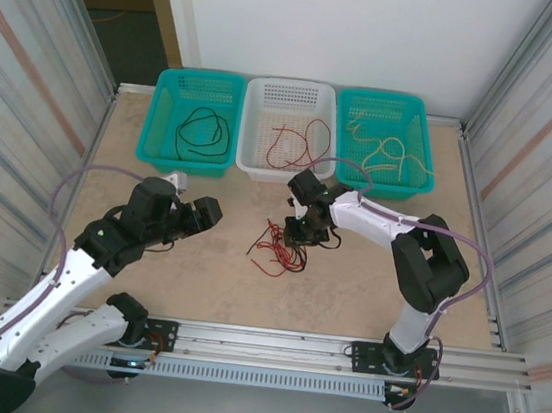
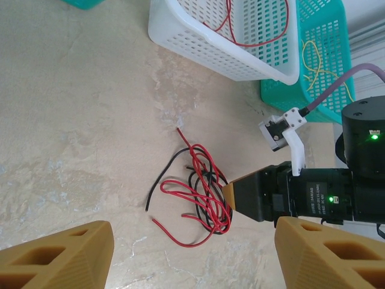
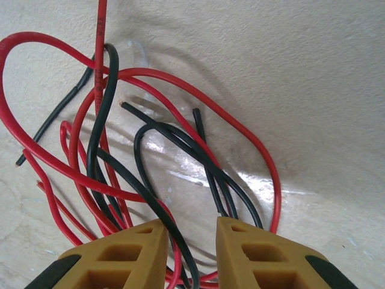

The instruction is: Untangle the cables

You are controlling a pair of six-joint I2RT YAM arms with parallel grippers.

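The right gripper point(image 3: 191, 232) sits low over the knot, its jaws only narrowly parted. Red and black strands run through the gap without being pinched (the gap is far wider than any wire). The cables point(image 3: 150, 156) lie heaped on the table point(image 1: 215, 290), at about 8 o'clock from that gripper in the top view. The left gripper point(image 1: 205, 213) hovers wide and empty at the heap's 9 o'clock. To pick well, I judge it should close on one strand alone, near a free end, then draw it out slowly so no loop tightens. At 12 o'clock stand three baskets: a left teal basket point(image 1: 150, 136) with black wire, one white basket point(image 1: 280, 174) with red, and a right teal basket point(image 1: 382, 96) with pale yellow. The heap shows at least two black and two red strands; the exact number I cannot tell.
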